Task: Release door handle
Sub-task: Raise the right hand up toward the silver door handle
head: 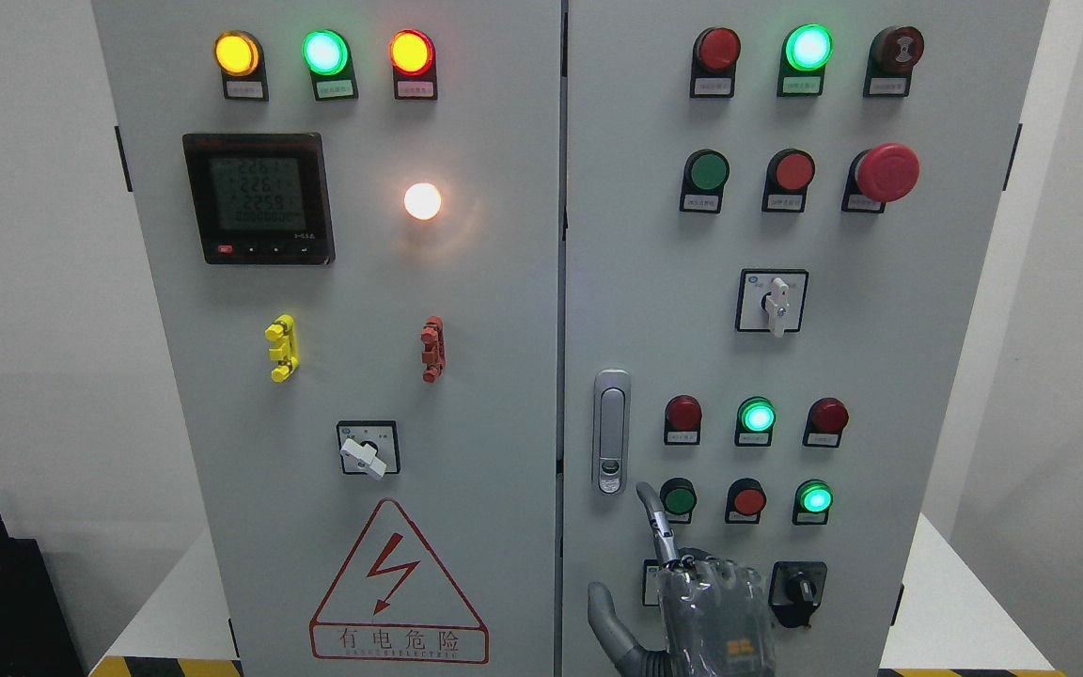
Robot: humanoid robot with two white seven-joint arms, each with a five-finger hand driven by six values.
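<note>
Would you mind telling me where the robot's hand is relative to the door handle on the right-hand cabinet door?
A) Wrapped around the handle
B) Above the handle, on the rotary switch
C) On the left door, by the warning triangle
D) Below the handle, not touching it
D: the hand sits below the door handle, one finger pointing up with its tip just short of the handle's lower end, gripping nothing.

Warning triangle (398, 585) on left door: "有电危险". Meter display (257, 196): digits blurred. Button labels illegible.
</note>
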